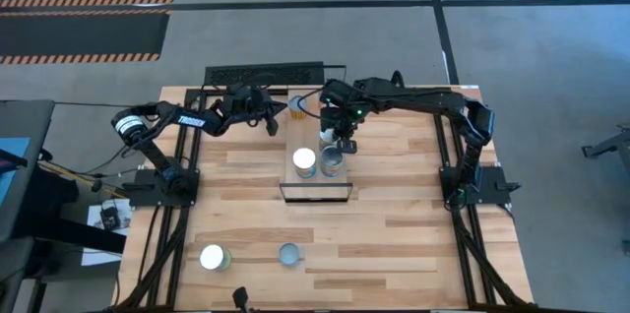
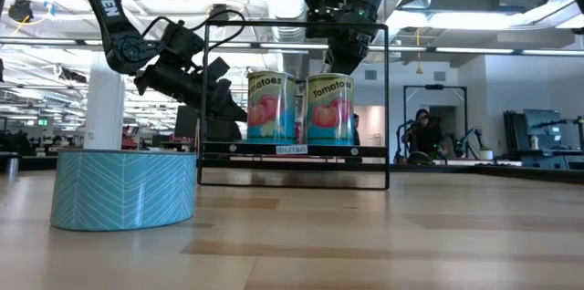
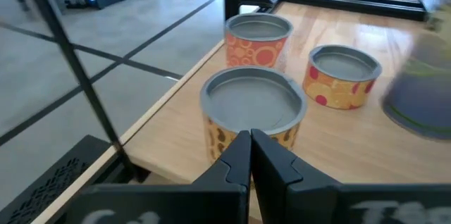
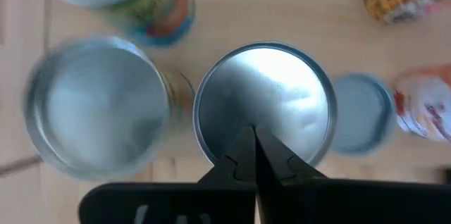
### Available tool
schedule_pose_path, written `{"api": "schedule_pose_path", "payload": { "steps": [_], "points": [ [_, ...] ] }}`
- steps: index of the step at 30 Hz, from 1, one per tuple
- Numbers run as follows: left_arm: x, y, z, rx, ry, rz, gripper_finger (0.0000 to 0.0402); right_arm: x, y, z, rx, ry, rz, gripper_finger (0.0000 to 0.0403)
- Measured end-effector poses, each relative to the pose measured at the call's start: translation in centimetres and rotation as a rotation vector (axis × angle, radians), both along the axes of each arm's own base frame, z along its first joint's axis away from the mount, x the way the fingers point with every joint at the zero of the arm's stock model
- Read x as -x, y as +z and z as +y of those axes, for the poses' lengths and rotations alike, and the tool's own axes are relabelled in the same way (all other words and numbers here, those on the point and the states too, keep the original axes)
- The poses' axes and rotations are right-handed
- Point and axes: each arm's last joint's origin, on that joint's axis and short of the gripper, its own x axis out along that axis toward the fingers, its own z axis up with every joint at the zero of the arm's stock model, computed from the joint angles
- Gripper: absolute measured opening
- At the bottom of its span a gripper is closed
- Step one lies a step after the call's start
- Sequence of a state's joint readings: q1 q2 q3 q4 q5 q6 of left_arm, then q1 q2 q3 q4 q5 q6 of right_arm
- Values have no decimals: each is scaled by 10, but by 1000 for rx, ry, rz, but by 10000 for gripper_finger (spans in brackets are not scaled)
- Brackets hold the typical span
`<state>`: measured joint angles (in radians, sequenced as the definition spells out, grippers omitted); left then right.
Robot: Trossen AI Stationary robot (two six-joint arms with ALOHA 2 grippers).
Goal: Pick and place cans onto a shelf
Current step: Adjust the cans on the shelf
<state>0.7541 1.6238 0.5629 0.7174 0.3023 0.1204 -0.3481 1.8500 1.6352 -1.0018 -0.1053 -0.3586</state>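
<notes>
Hovering at the table's far edge, left of the shelf, my left gripper (image 1: pixel 273 121) is showing its two fingers (image 3: pixel 236 157) pressed together with nothing between them. In the left wrist view they are pointing at a short can with an orange-patterned label (image 3: pixel 252 115); two more patterned cans, one with orange circles (image 3: pixel 258 39) and one yellow with red spots (image 3: pixel 341 76), are standing beyond it near the table edge.

On the near part of the table, well apart from the shelf, a wide white-topped tin (image 1: pixel 214 258) is sitting at the left, and a smaller pale-blue-topped tin (image 1: pixel 288 253) is sitting to its right. In the low view a squat teal can with a chevron pattern (image 2: pixel 123 189) is filling the left foreground.

At the middle of the table, the shelf (image 1: pixel 316 192) is carrying two tomato cans side by side. The left tomato can (image 2: pixel 271 106) and the right tomato can (image 2: pixel 329 108) are both standing upright on the board, close to each other; I cannot tell whether they touch.

Directly over the can behind the right tomato can, my right gripper (image 1: pixel 342 144) is hanging just above its silvery top. Its fingers (image 4: pixel 243 155) are closed against each other and are holding nothing. From the low view they are clear of the lid.

A person (image 2: pixel 422 135) is sitting in the room behind the table.
</notes>
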Motion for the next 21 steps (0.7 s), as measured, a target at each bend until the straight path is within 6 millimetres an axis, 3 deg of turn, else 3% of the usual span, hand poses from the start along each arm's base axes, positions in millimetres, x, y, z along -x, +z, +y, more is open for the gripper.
{"api": "schedule_pose_path", "payload": {
  "steps": [8, 13, 21],
  "points": [
    [1, 5, -1, -16, -43, -18, 0, 9, 30, 3, 54, -1, -131, 8],
    [-3, 6, -8, 14, -187, -47, 0, 15, 46, 6, 75, 22, -254, 8],
    [-18, -10, -22, -44, -170, 60, 0, 25, 22, 12, 4, 15, -245, 8]
  ]
}}
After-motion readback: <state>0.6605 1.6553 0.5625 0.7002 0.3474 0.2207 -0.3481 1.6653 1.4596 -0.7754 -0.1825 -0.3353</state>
